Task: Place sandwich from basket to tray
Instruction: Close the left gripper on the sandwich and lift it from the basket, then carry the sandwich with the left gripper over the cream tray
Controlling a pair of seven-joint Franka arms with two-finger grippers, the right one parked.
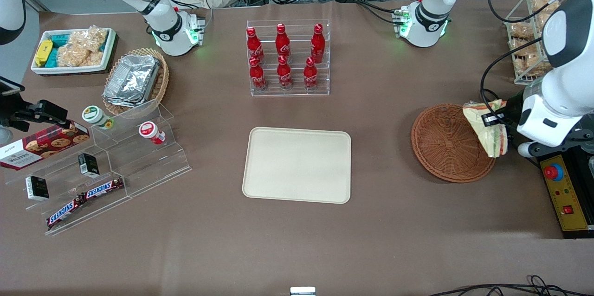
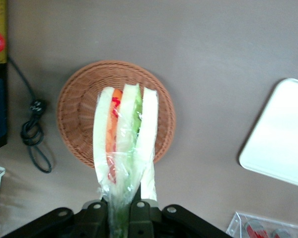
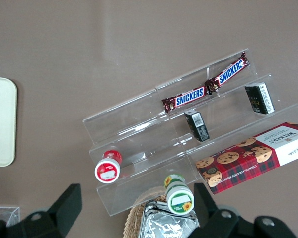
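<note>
Left wrist view: end effector (image 2: 123,210) grips sandwich (image 2: 125,134), seemingly above basket (image 2: 79,106).

We held the gripper (image 1: 493,120) at the right of the frame, clamped on the wrapped sandwich (image 1: 488,130) above the basket's (image 1: 443,143) right rim. The tray (image 1: 297,165) lay bare at centre, with the red bottles (image 1: 284,56) racked above it.
</note>
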